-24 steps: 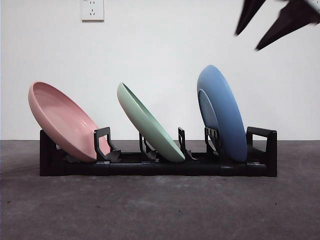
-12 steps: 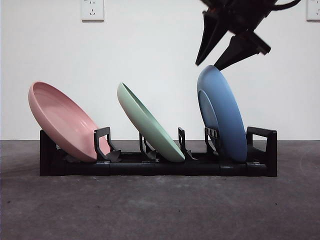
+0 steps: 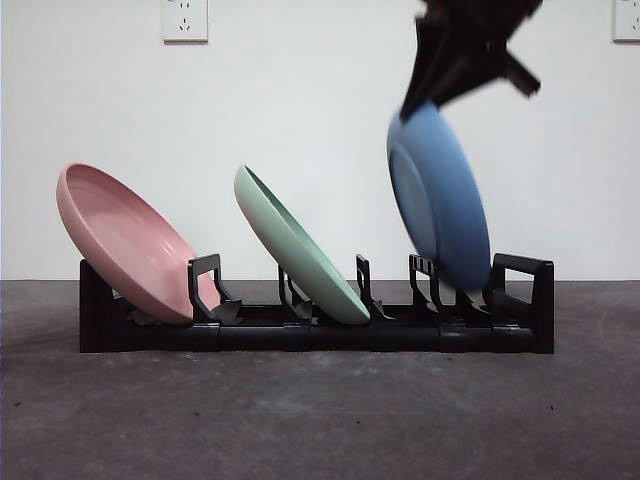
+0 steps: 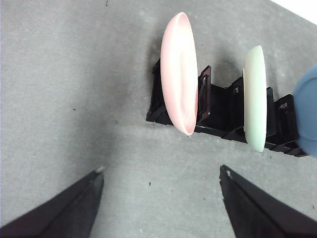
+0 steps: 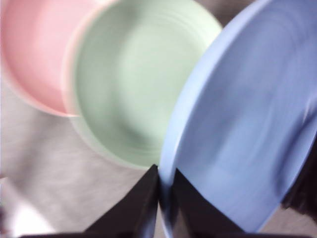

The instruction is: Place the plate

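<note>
Left to right in the black rack (image 3: 520, 335), the pink plate (image 3: 125, 245) and green plate (image 3: 298, 250) lean in their slots, while the right gripper (image 3: 425, 100), jaws apparently pinching its top rim, holds the blue plate (image 3: 440, 200) partly lifted in its slot (left gripper (image 4: 161, 178) waits, jaws apart).

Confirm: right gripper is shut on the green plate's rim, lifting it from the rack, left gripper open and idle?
Wrong plate. The right gripper is shut on the blue plate, raised in the rack; the front and right wrist views show it. The green plate sits untouched. Left gripper is open, idle.
</note>
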`<state>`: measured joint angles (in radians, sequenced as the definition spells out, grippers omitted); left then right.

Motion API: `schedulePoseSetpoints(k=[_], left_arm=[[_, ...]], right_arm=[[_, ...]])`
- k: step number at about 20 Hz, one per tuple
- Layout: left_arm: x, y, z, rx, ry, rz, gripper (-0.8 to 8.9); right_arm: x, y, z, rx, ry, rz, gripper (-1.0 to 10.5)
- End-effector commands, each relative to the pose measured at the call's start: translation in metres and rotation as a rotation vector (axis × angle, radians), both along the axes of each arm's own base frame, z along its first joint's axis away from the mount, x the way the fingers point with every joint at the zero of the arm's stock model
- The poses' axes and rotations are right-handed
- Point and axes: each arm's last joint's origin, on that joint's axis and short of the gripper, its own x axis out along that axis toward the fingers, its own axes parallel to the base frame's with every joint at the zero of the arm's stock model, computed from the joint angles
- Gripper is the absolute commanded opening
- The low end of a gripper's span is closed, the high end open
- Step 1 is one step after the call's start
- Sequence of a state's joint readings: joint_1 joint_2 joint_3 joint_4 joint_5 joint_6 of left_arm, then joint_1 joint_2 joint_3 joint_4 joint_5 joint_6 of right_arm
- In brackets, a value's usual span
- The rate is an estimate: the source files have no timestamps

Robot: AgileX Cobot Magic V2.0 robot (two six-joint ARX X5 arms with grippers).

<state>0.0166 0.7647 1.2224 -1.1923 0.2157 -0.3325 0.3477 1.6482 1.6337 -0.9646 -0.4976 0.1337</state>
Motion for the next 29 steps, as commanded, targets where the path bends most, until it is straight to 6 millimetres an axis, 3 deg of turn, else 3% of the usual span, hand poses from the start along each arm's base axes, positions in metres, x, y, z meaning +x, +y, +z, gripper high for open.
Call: schedulePoseSetpoints(k=[1, 4, 6, 10, 14, 18, 23, 29], left_arm=[[0.0, 0.0, 0.007, 0.008, -0.032, -0.008, 3.75], [0.0, 0.0, 0.007, 0.008, -0.032, -0.008, 3.75], [0.0, 0.0, 0.007, 0.008, -0.031, -0.008, 3.75], [0.0, 0.0, 0.007, 0.008, -0.031, -0.008, 3.75], [0.0, 0.0, 0.007, 0.008, -0.031, -0.008, 3.75], [0.0, 0.0, 0.007, 0.008, -0.031, -0.008, 3.75], [0.0, 0.0, 0.007, 0.008, -0.031, -0.008, 3.75], [0.0, 0.001, 0.007, 0.032, -0.03, 0.019, 3.75]], right_arm=[[-0.012, -0.002, 0.04, 0.04, -0.055, 0.043, 0.1], [-0.043, -0.006, 0.083, 0.177, -0.137, 0.21, 0.1], [-0.065, -0.013, 0.098, 0.246, -0.186, 0.28, 0.1], [-0.126, -0.028, 0.11, 0.266, -0.323, 0.325, 0.1], [-0.187, -0.047, 0.087, 0.315, -0.491, 0.377, 0.1], [-0.228, -0.06, 0.05, 0.258, -0.66, 0.418, 0.1], [-0.241, -0.053, 0.0, 0.05, -0.671, 0.523, 0.1], [-0.241, -0.005, -0.027, -0.267, -0.678, 0.75, 0.1]])
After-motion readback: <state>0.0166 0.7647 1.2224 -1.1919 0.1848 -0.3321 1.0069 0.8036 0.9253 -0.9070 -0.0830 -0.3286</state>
